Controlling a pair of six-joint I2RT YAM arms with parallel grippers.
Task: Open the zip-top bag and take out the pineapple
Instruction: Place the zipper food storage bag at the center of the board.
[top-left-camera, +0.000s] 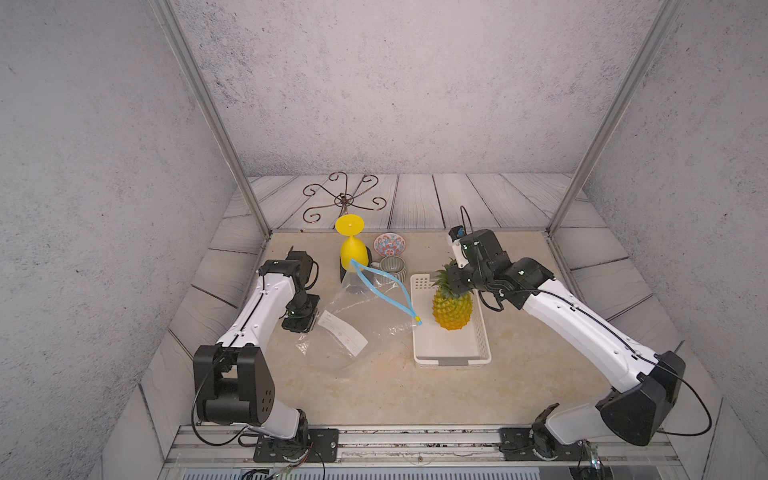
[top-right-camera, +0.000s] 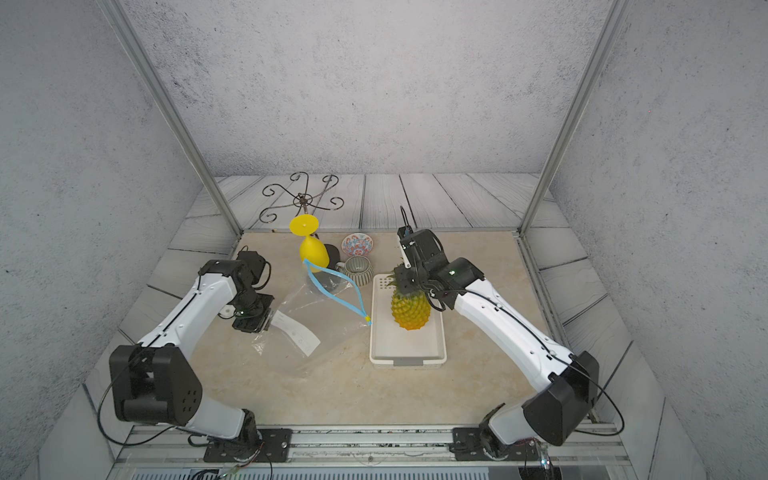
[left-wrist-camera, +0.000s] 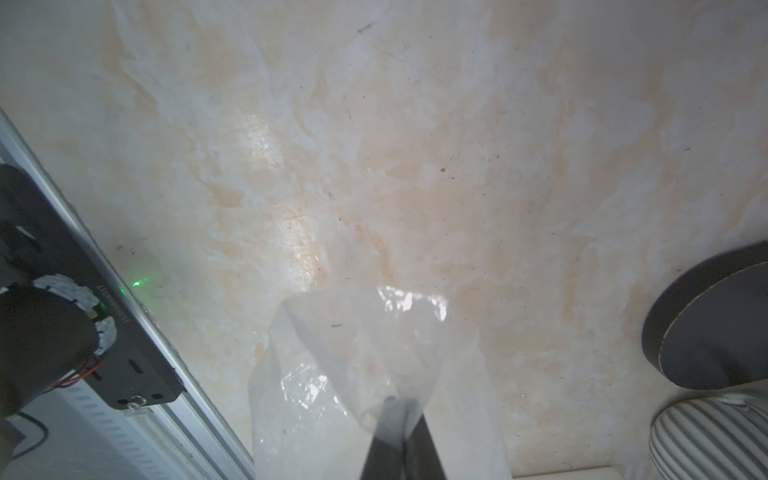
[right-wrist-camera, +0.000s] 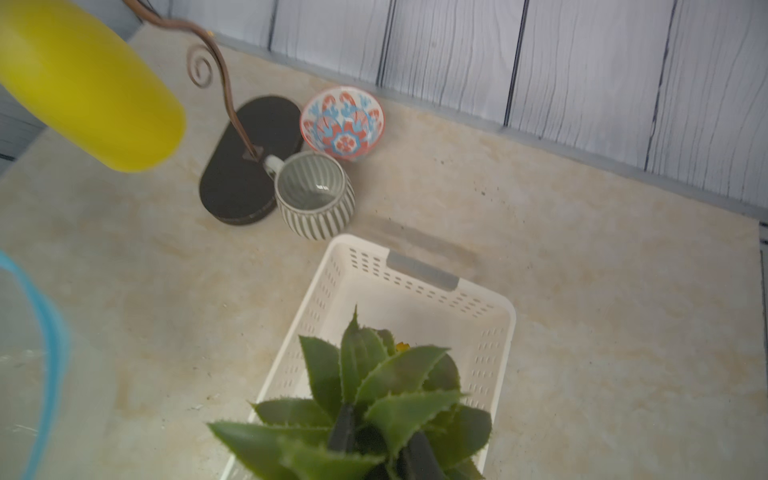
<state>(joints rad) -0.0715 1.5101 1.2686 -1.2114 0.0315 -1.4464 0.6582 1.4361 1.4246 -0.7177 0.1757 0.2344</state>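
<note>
Right end effector (right-wrist-camera: 380, 440) narrow, clamped on green leaf crown of bumpy yellow-orange pineapple (top-left-camera: 452, 309), upright in white perforated plastic basket (top-left-camera: 432, 360). Left end effector (left-wrist-camera: 401, 411) pinches clear crinkly zip-top bag (top-left-camera: 374, 320), held unzipped above beige worktop (top-left-camera: 519, 374).

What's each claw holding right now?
Left claw: closed, pinching the zip-top bag.
Right claw: closed on the pineapple, gripping its leaves.

Both top views share the whole table (top-left-camera: 540, 374) from above; wrist cameras look close.
</note>
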